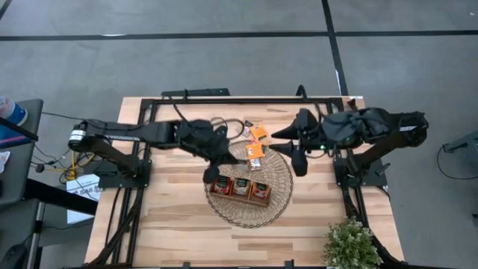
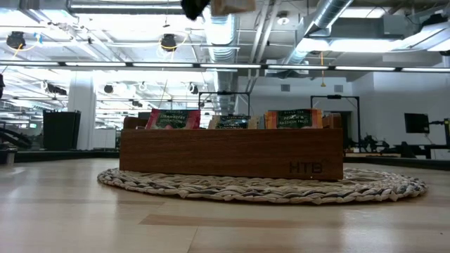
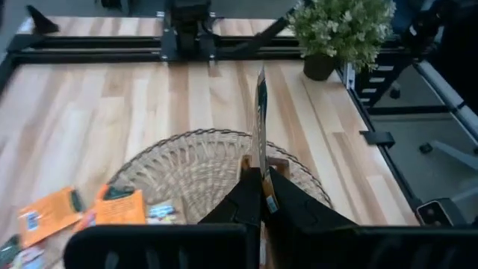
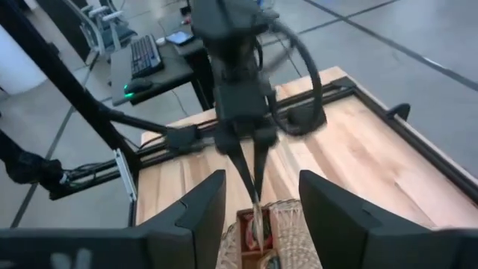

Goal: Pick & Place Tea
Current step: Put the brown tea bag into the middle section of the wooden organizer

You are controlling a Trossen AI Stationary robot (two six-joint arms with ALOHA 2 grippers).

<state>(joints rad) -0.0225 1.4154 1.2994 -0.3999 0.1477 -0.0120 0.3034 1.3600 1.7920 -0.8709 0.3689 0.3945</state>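
Observation:
My left gripper (image 1: 211,176) hangs over the middle of the brown wooden tray (image 1: 240,188) and is shut on one tea sachet (image 3: 261,112), which shows edge-on in the left wrist view. The tray stands on a round wicker mat (image 1: 272,205). Red (image 2: 172,118), dark (image 2: 232,121) and orange (image 2: 295,118) sachets stand upright in its compartments. Loose orange sachets (image 1: 258,133) (image 1: 255,152) lie on the table and the mat's far edge. My right gripper (image 4: 258,224) is open and bare, raised at the mat's far right side. My left gripper pinches the sachet flat between its two fingers (image 3: 239,202), at the sachet's near edge (image 3: 264,183). The fingers slant down from the table's left side. The sachet sticks out past the fingertips, on edge, lifted clear above the tray.
A small potted plant (image 1: 349,243) stands at the near right corner. Black frame rails (image 1: 246,101) run along the far edge and both sides of the table. Bare wood lies near and left of the mat (image 1: 164,224).

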